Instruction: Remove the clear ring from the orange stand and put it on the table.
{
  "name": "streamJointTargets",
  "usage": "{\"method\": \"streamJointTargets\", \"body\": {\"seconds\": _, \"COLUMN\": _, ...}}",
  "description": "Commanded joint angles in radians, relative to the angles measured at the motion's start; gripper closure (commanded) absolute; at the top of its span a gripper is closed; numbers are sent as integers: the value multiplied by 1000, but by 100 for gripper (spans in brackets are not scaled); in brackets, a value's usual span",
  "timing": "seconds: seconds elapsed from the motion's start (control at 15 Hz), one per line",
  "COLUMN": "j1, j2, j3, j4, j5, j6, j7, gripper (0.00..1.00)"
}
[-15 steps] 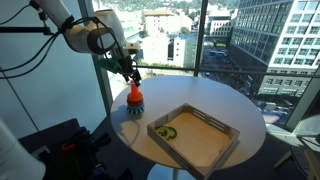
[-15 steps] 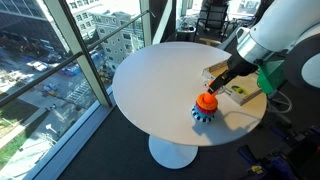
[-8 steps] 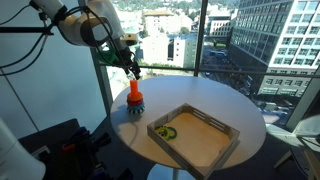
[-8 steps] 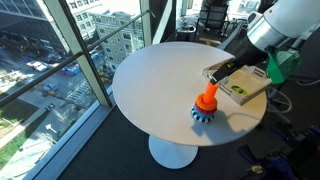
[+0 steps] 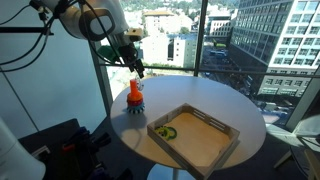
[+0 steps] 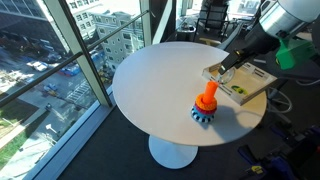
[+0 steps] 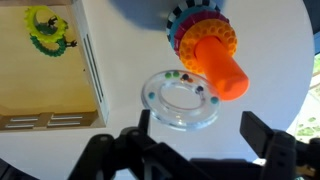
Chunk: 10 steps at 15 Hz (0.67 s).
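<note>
In the wrist view, a small, glassy clear ring [image 7: 180,100] of colourless plastic, dotted with tiny coloured specks along its rim, is seen at the centre of the frame, off the bright orange stand [image 7: 215,58]. This stand is a cone-like peg on a dark bluish ribbed base and is found just to the upper right of the ring. The ring is framed against the white top of the large round table [image 7: 125,60]. It is in the air above that surface. The black gripper [image 7: 197,125] is seen along the bottom edge, its jaws spread wide and holding the ring between them, nearer the left-hand finger. In both exterior views the gripper [image 5: 136,68] [image 6: 228,63] is held in the air above the stand [image 5: 135,94] [image 6: 207,99], apart from it, and the ring can be faintly made out at its jaws in one of them. A shallow square wooden tray [image 5: 222,132] [image 6: 252,92] [image 7: 90,70] is set on the table [image 5: 240,105] [image 6: 150,80] near the stand. A small green and yellow object [image 5: 168,130] [image 7: 48,30] is seen in one corner of the tray, at the upper left of the wrist view.
</note>
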Motion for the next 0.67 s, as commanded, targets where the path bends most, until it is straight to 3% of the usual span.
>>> {"method": "streamJointTargets", "body": {"seconds": 0.0, "j1": -30, "j2": -11, "j3": -30, "j4": 9, "j5": 29, "j6": -43, "j7": -39, "gripper": 33}}
{"method": "streamJointTargets", "body": {"seconds": 0.6, "j1": -48, "j2": 15, "j3": -69, "j4": 17, "j5": 76, "j6": -82, "j7": -90, "gripper": 33}}
